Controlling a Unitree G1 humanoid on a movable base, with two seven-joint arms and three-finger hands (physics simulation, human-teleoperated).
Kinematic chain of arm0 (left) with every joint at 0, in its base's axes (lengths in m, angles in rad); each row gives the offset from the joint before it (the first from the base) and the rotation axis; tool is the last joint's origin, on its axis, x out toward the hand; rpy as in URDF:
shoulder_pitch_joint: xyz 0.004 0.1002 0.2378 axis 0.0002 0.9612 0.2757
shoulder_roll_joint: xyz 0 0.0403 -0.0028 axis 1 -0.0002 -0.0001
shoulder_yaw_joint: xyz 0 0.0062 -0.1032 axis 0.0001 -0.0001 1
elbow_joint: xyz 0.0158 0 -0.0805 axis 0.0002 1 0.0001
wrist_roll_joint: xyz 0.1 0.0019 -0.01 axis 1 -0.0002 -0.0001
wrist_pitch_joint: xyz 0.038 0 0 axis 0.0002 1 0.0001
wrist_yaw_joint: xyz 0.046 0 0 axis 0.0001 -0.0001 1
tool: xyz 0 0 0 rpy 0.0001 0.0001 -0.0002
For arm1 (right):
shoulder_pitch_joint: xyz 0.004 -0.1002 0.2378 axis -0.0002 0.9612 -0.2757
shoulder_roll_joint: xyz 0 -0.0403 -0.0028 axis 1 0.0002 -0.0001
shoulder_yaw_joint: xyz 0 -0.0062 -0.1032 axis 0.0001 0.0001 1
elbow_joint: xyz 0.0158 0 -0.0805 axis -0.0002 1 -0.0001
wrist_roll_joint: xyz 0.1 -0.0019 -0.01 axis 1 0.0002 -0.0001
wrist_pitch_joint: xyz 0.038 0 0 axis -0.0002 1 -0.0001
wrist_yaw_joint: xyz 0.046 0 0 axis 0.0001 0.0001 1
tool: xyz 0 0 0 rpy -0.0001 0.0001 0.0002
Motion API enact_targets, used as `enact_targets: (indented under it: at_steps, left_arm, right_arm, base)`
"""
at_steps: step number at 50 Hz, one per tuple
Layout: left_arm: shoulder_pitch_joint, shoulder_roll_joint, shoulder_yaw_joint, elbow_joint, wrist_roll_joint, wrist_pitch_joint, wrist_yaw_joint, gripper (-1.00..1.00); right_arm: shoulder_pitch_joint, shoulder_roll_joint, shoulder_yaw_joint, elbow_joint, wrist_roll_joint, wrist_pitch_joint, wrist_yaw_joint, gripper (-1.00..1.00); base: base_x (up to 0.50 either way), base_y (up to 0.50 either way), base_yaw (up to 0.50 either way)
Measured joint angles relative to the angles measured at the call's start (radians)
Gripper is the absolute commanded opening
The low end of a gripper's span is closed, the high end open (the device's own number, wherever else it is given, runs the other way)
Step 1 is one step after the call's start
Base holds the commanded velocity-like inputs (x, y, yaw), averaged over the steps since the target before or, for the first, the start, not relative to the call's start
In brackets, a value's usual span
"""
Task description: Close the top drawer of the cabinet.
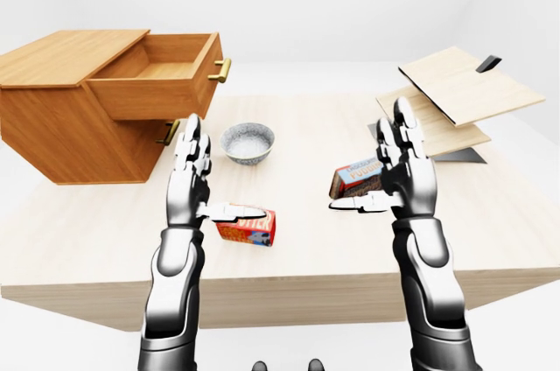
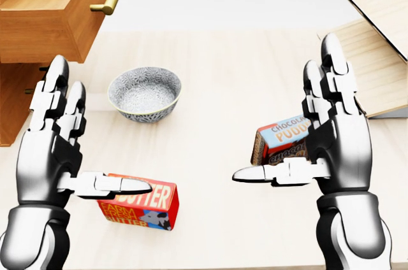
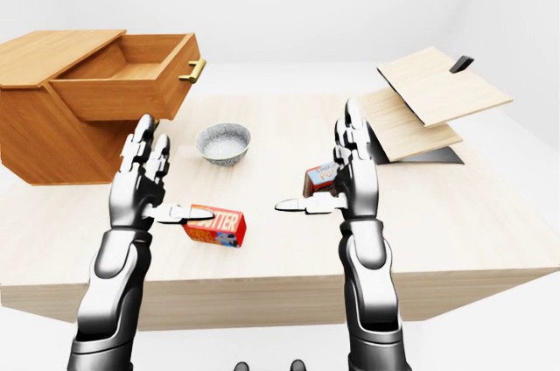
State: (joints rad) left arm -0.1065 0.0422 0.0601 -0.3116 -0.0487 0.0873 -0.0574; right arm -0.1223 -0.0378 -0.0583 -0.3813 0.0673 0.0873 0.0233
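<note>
A wooden cabinet (image 1: 61, 126) stands on the table at the upper left of the eye views. Its top drawer (image 1: 157, 78) is pulled far out, with a brass handle (image 1: 220, 70) on its face; the inside looks empty. A second brass handle (image 1: 168, 132) shows on the drawer below. My left hand (image 1: 188, 180) is open, fingers upright, below and right of the drawer, not touching it. My right hand (image 1: 401, 174) is open at the right, apart from the cabinet.
A grey speckled bowl (image 1: 248, 143) sits mid-table. A red butter box (image 2: 141, 206) lies by my left hand. A chocolate pudding box (image 2: 278, 139) stands by my right hand. Tilted wooden boards (image 1: 455, 91) on a dark stand rise at the right.
</note>
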Motion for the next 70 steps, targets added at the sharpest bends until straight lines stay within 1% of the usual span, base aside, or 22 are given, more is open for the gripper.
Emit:
enact_targets:
  at_steps: [19,40,44,50,55,60,70]
  left_arm:
    - [-0.008,-0.001,-0.003,-0.015,-0.001,0.0,-0.004,1.0]
    - [-0.014,-0.001,-0.005,-0.007,0.001,0.0,-0.004,1.0]
    - [-0.027,0.005,-0.004,0.0,0.021,0.0,0.004,1.0]
    - [-0.074,0.021,0.0,0.039,0.084,0.0,0.025,1.0]
    - [-0.137,0.042,0.006,0.107,0.15,0.0,0.043,1.0]
    - [-0.211,0.062,0.009,0.195,0.211,0.0,0.055,1.0]
    - [-0.383,0.106,0.017,0.416,0.315,0.0,0.101,1.0]
  right_arm:
    - [0.001,-0.001,0.003,-0.02,0.0,0.0,0.006,1.0]
    - [0.006,0.0,0.0,-0.026,0.002,0.0,0.008,1.0]
    - [0.005,0.0,-0.001,-0.026,0.002,0.0,0.009,1.0]
    - [0.005,-0.001,-0.001,-0.025,0.002,0.0,0.009,1.0]
    - [0.002,-0.001,-0.001,-0.022,0.001,0.0,0.009,1.0]
    - [0.001,-0.001,-0.001,-0.019,0.001,0.0,0.009,1.0]
    - [0.007,-0.002,-0.003,-0.013,0.003,0.0,0.014,1.0]
  base:
    - [0.41,-0.07,0.0]
    - [0.0,0.0,0.0]
    - [0.0,0.0,0.0]
    - [0.0,0.0,0.0]
    - [0.0,0.0,0.0]
    - [0.0,0.0,0.0]
    - [0.0,0.0,0.0]
